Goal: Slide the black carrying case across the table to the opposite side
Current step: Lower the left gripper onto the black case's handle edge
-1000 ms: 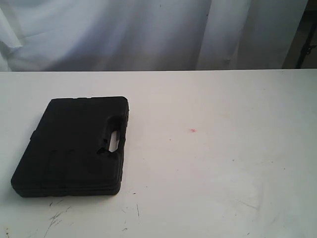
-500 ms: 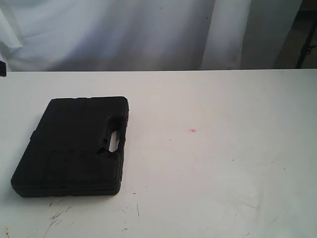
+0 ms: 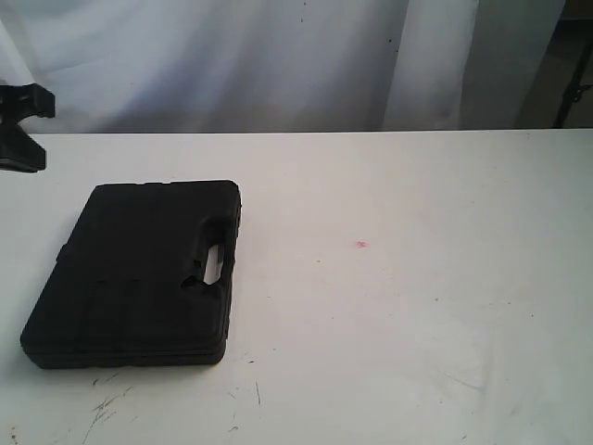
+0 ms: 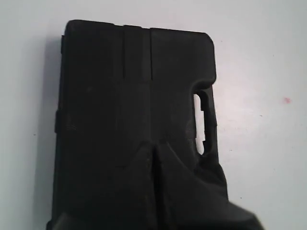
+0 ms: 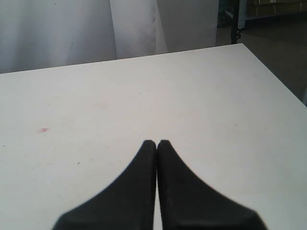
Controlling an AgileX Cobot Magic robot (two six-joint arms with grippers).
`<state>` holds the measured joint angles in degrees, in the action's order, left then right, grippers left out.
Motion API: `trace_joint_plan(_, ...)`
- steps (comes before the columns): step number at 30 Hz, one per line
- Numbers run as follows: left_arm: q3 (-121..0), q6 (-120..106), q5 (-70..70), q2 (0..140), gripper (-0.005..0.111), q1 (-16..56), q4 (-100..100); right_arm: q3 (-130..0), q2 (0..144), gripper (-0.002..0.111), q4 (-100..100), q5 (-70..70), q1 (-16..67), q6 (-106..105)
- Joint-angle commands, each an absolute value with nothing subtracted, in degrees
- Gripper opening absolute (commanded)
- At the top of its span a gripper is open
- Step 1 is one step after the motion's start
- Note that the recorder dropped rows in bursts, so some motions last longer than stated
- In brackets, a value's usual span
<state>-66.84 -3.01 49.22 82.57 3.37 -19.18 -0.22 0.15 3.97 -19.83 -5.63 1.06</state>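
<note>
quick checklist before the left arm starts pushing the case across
1. Case position: ok. The black carrying case lies flat and closed on the left part of the table.
2. Path to the far side: ok. The exterior view shows only a pink spot and scuffs there.
3. Left gripper ready to push: ok. Its fingers are shut and it is over the case.
4. Contact with the case: not ok. In the exterior view nothing touches it.
5. Height of the left gripper above the lid: cannot tell.
6. Right gripper out of the way: ok. It is shut, and no arm shows in the path.
</note>
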Motion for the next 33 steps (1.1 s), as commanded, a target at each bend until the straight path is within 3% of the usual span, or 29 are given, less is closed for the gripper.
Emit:
trace_joint_plan(1,-71.09,6.38,51.47,87.63,0.0,10.64,-10.96,0.0,0.0,0.0,3.89,-19.81,-5.93,1.11)
trace_joint_plan(6,-76.13,16.35,52.52,94.6,0.0,19.76,-2.28,0.0,0.0,0.0,3.89,-19.81,-5.93,1.11)
trace_joint_plan(12,-83.27,18.37,55.8,103.74,0.0,25.78,-1.96,0.0,0.0,0.0,3.89,-19.81,-5.93,1.11)
trace_joint_plan(29,-92.4,28.08,61.4,116.28,0.001,29.31,0.0,0.0,0.0,0.0,3.89,-19.81,-5.93,1.11)
trace_joint_plan(33,-93.2,28.22,61.02,118.12,0.018,29.31,-1.27,0.0,0.0,0.0,3.89,-19.81,-5.93,1.11)
